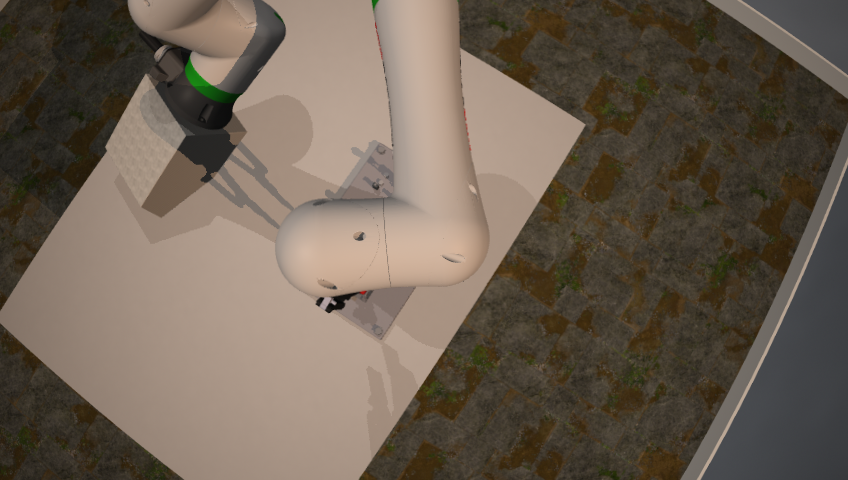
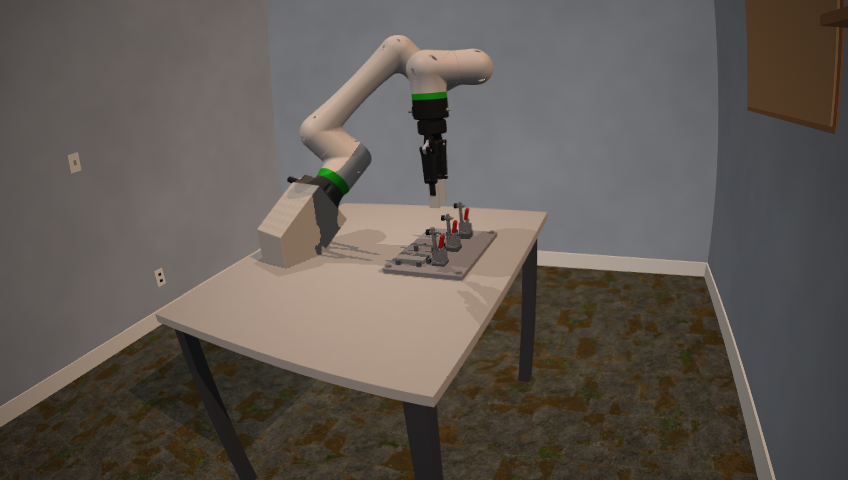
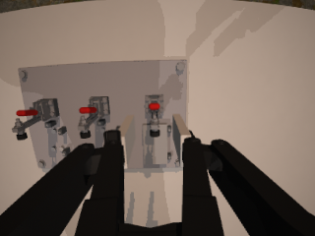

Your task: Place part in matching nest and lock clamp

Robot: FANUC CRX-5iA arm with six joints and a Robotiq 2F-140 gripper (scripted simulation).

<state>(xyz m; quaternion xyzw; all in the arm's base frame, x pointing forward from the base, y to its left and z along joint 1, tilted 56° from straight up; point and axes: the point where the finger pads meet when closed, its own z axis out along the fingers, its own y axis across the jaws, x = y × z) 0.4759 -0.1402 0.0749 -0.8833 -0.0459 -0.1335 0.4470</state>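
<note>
The grey part lies in the end nest, the right one in the wrist view; its exact contact with pads and blocks is too small to tell. That nest's clamp stands open, its bar raised and its red handle up. The middle clamp and the far clamp also stand with bars raised. My gripper points down, open and empty, well above the fixture. In the top view the arm hides its fingertips and most of the fixture.
The fixture plate lies on the table. The three raised clamps stand in a row on it. The robot's pedestal stands at the other side of the table.
</note>
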